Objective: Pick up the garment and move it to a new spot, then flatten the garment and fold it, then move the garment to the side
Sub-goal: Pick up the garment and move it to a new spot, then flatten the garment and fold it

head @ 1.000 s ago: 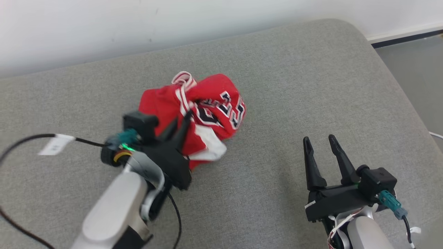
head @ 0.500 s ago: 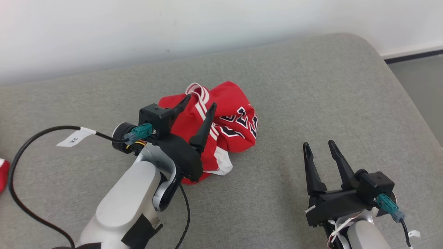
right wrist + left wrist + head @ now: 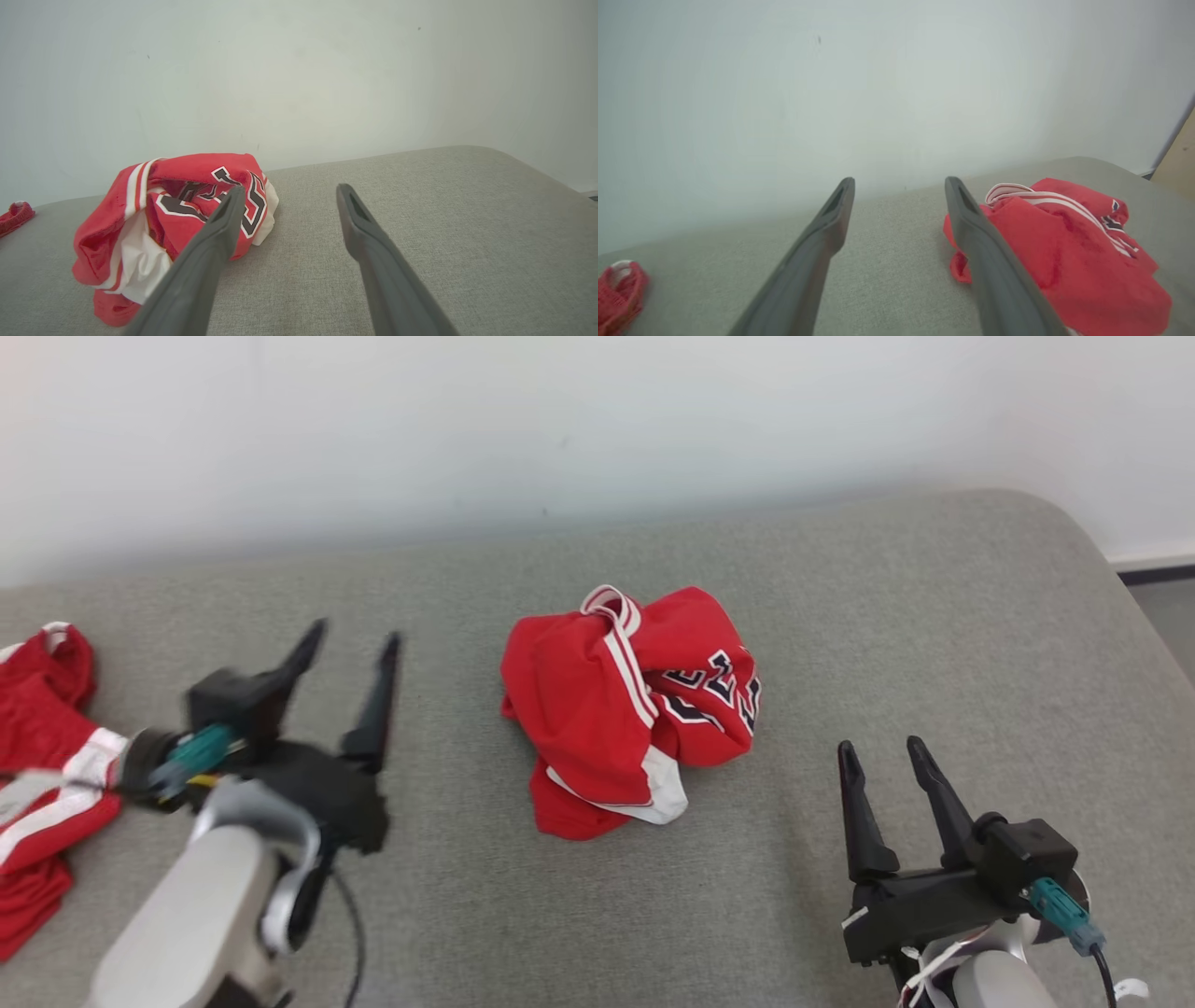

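The garment [image 3: 630, 709] is a red jersey with white stripes and dark lettering, lying crumpled in a heap on the grey cushion [image 3: 887, 616]. It shows at the right of the left wrist view [image 3: 1064, 242] and at the left of the right wrist view [image 3: 173, 210]. My left gripper [image 3: 350, 642] hovers open to the left of the heap, apart from it, with nothing between its fingers [image 3: 966, 219]. My right gripper [image 3: 882, 749] stands open at the lower right, clear of the cloth, its left finger [image 3: 224, 224] overlapping the heap in its wrist view.
Another red and white garment [image 3: 42, 747] lies at the cushion's far left edge, also seen as red cloth [image 3: 619, 284] in the left wrist view. A pale wall [image 3: 560, 420] runs behind the cushion. The cushion's rounded right corner [image 3: 1074, 532] drops to the floor.
My left gripper opened, let go of the garment and drew away to the left. The head camera shifted, so the scene sits differently in the picture. The right gripper kept its place.
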`<state>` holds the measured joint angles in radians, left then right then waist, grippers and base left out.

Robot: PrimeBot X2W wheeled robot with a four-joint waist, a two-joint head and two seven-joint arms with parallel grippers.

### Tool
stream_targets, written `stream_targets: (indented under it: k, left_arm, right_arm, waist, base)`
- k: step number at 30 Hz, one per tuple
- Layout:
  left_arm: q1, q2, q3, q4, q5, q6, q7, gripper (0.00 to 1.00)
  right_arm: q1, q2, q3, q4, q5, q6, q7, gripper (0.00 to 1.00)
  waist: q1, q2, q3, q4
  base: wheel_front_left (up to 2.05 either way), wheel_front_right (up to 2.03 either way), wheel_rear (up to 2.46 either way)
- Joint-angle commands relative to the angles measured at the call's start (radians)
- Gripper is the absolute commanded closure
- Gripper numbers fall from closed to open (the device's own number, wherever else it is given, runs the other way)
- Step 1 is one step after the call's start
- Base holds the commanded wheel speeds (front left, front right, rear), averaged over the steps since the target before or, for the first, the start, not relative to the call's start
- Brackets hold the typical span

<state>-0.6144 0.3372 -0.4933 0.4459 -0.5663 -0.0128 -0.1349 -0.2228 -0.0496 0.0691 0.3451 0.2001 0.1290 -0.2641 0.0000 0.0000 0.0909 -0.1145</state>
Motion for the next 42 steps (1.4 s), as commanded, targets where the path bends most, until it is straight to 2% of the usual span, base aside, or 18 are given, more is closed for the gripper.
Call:
stream_targets:
  k: [1, 5, 11, 18, 29, 32, 37, 42]
  left_arm:
    - [0.036, 0.020, 0.016, -0.017, -0.019, 0.013, -0.010, 0.00]
    - [0.123, 0.078, 0.063, -0.076, -0.028, 0.063, -0.026, 0.00]
    - [0.282, 0.136, 0.108, -0.198, -0.040, 0.149, -0.039, 0.00]
    - [0.471, 0.147, 0.156, -0.335, -0.046, 0.261, -0.077, 0.00]
    - [0.640, 0.141, 0.164, -0.404, -0.013, 0.373, -0.095, 0.00]
    - [0.664, 0.142, 0.166, -0.416, -0.008, 0.392, -0.099, 0.00]
    - [0.679, 0.153, 0.161, -0.431, 0.000, 0.397, -0.096, 0.00]
    - [0.668, 0.176, 0.141, -0.441, 0.013, 0.372, -0.086, 0.00]
  right_arm:
    - [0.018, -0.001, -0.004, 0.002, -0.008, 0.003, -0.002, 0.00]
    - [0.029, -0.002, -0.015, 0.004, -0.014, 0.003, -0.002, 0.00]
    - [0.047, -0.002, -0.023, 0.008, -0.018, 0.003, -0.001, 0.00]
    - [0.069, -0.002, -0.032, -0.005, -0.029, 0.003, 0.000, 0.00]
    - [0.127, -0.001, -0.051, -0.060, -0.069, 0.003, 0.024, 0.00]
    - [0.148, -0.001, -0.054, -0.074, -0.071, 0.003, 0.032, 0.00]
    - [0.161, -0.001, -0.060, -0.095, -0.075, 0.003, 0.042, 0.00]
    - [0.174, -0.001, -0.058, -0.108, -0.070, 0.003, 0.051, 0.00]
  waist:
    - [0.0000, 0.0000, -0.019, 0.021]
    - [0.0000, 0.0000, -0.039, 0.041]
    - [0.0000, 0.0000, -0.065, 0.056]
    - [0.0000, 0.0000, -0.091, 0.057]
    - [0.0000, 0.0000, -0.117, 0.043]
    - [0.0000, 0.0000, -0.121, 0.038]
    - [0.0000, 0.0000, -0.126, 0.043]
    - [0.0000, 0.0000, -0.129, 0.051]
  base:
    - [0.00, 0.00, 0.00]
    - [0.00, 0.00, 0.00]
    - [0.00, 0.00, 0.00]
    - [0.00, 0.00, 0.00]
    - [0.00, 0.00, 0.00]
    - [0.00, 0.00, 0.00]
    - [0.00, 0.00, 0.00]
    - [0.00, 0.00, 0.00]
